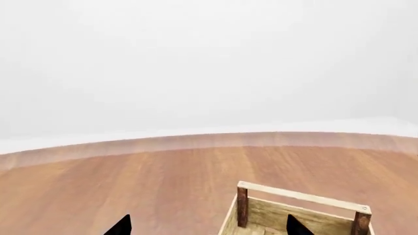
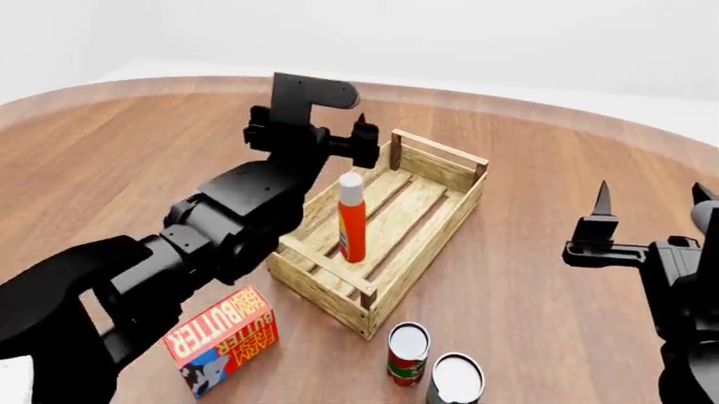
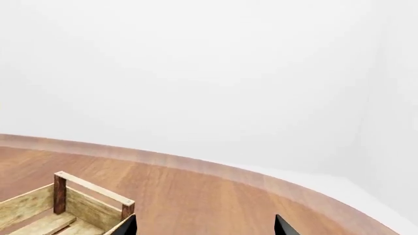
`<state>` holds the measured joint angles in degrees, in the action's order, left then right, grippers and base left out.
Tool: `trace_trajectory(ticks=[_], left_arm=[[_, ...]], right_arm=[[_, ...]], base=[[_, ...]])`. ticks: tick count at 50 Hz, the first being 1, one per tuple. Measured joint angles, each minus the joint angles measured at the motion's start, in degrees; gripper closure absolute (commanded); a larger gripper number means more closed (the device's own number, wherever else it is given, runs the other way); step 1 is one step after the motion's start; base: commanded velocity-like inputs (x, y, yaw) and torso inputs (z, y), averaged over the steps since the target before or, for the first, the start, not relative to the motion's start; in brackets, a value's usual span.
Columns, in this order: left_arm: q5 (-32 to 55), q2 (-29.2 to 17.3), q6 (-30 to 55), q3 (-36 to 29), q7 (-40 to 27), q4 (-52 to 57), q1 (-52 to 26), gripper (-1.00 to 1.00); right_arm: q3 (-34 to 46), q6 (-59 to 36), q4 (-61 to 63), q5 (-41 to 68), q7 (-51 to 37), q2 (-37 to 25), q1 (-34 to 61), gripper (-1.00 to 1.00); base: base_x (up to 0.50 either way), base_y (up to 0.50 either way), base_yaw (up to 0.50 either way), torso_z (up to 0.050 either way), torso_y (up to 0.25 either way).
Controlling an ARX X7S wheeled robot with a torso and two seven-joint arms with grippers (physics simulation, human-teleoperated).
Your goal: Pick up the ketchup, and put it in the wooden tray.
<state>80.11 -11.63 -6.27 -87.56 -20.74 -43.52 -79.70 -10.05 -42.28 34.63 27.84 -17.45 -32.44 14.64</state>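
The ketchup [image 2: 352,219], a slim orange-red bottle with a white cap, stands upright inside the wooden tray [image 2: 433,236] near its left side. My left gripper [image 2: 312,135] is open and empty, above the tray's far left edge, just beyond the bottle and apart from it. In the left wrist view the gripper [image 1: 209,227] shows only two spread fingertips over a corner of the tray [image 1: 307,197]; the bottle is out of that view. My right gripper [image 2: 652,198] is open and empty, to the right of the tray. The right wrist view shows this gripper [image 3: 204,226] and a tray corner [image 3: 91,188].
A red-orange butter box [image 2: 221,337] lies on the round wooden table [image 2: 540,278] in front of the tray's left end. A red-labelled can [image 2: 407,352] and a second can [image 2: 455,379] stand in front of the tray's near corner.
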Motion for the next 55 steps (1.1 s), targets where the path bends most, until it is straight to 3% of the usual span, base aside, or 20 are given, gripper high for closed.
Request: trace_trajectory(ticks=[15, 26, 38, 55], left_arm=[[-3.1, -24.9, -8.3, 2.1, -16.3, 38.3, 2.6, -1.0], [-4.0, -38.5, -15.3, 3.5, -24.6, 53.8, 7.9, -1.0], [-4.5, -45.3, -20.1, 3.9, -29.2, 59.9, 12.7, -1.0], [-5.7, -48.7, -23.1, 3.6, -31.2, 62.5, 16.6, -1.0]], right_arm=[[4.1, -0.7, 3.1, -1.3, -2.3, 1.8, 2.1, -1.0], [4.9, -2.3, 7.3, -1.2, -3.6, 1.3, 2.4, -1.0], [3.7, -3.1, 12.1, -0.7, -4.8, 0.7, 0.2, -1.0], [3.7, -2.1, 15.7, -0.9, -5.8, 1.0, -2.9, -1.0]], base=[[0.0, 0.0, 0.0, 0.0, 0.0], [0.0, 0.0, 0.0, 0.0, 0.0], [0.0, 0.0, 0.0, 0.0, 0.0], [0.0, 0.0, 0.0, 0.0, 0.0]])
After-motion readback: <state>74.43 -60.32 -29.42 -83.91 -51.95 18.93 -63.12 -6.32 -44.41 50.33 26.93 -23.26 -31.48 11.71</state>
